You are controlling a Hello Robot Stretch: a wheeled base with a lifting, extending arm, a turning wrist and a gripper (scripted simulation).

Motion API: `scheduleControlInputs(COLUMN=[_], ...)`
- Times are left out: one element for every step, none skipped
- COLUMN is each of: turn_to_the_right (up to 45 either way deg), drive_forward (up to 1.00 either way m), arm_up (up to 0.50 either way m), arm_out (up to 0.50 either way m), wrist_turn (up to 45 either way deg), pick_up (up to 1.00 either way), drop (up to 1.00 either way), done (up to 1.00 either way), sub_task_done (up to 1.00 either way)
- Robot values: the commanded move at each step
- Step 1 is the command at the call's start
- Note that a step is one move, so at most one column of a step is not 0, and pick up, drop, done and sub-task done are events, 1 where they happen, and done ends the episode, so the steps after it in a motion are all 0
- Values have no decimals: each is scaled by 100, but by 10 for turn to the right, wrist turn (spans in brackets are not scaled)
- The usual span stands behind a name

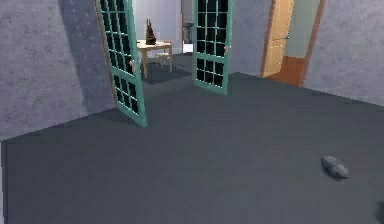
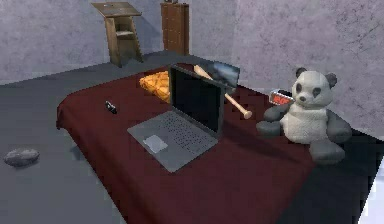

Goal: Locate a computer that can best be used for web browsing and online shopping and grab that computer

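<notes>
An open grey laptop (image 2: pixel 182 124) with a dark screen stands on a dark red bed (image 2: pixel 215 180) in the arm side view, near the middle. Its keyboard faces the view's lower left. Behind the screen lie an orange flat thing (image 2: pixel 154 82) and a wooden baseball bat (image 2: pixel 234 101). A small dark object (image 2: pixel 111 107) lies on the cover to the laptop's left.
A panda plush (image 2: pixel 307 113) sits on the bed's right part, a red-and-white item (image 2: pixel 280 97) behind it. A grey lump (image 2: pixel 21 156) (image 1: pixel 335 167) lies on the floor. Ahead, green glass double doors (image 1: pixel 125 55) open onto a room with a table (image 1: pixel 153 50). A wooden doorway (image 1: pixel 290 40) stands at right.
</notes>
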Motion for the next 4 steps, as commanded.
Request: scheduleControlInputs(turn_to_the_right=[0,0,0,0], drive_forward=[0,0,0,0], arm_up=[50,22,0,0], arm_out=[0,0,40,0], wrist_turn=[0,0,0,450], pick_up=[0,0,0,0], drop=[0,0,0,0], done=[0,0,0,0], sub_task_done=[0,0,0,0])
